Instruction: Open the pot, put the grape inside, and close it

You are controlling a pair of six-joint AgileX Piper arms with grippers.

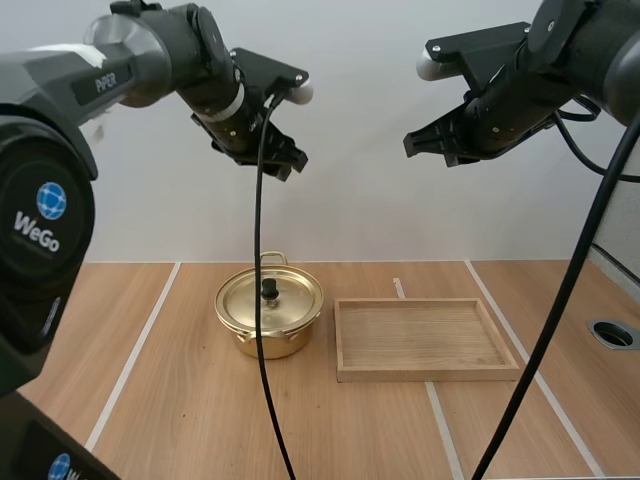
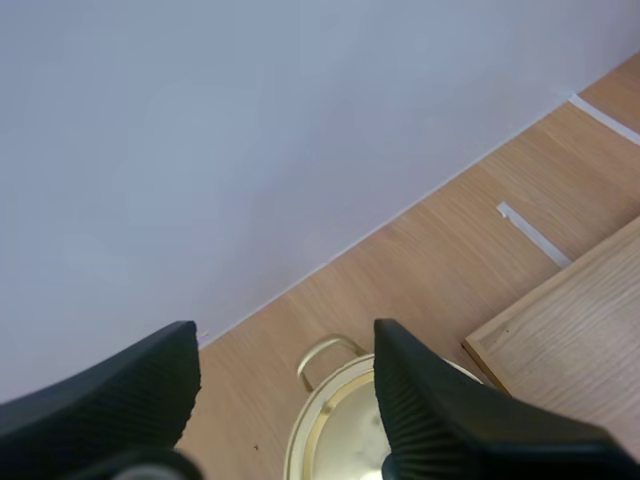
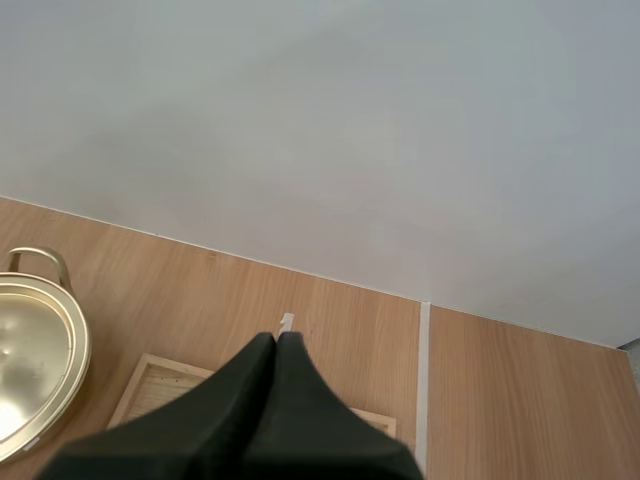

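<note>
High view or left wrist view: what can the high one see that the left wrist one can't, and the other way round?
The high view gives the black knob on the lid, the whole wooden tray, and the right gripper high above the table. The left wrist view gives the left gripper up close: ribbed inner faces standing apart, open. Both show the golden pot, at least a corner of the tray, and the table.
</note>
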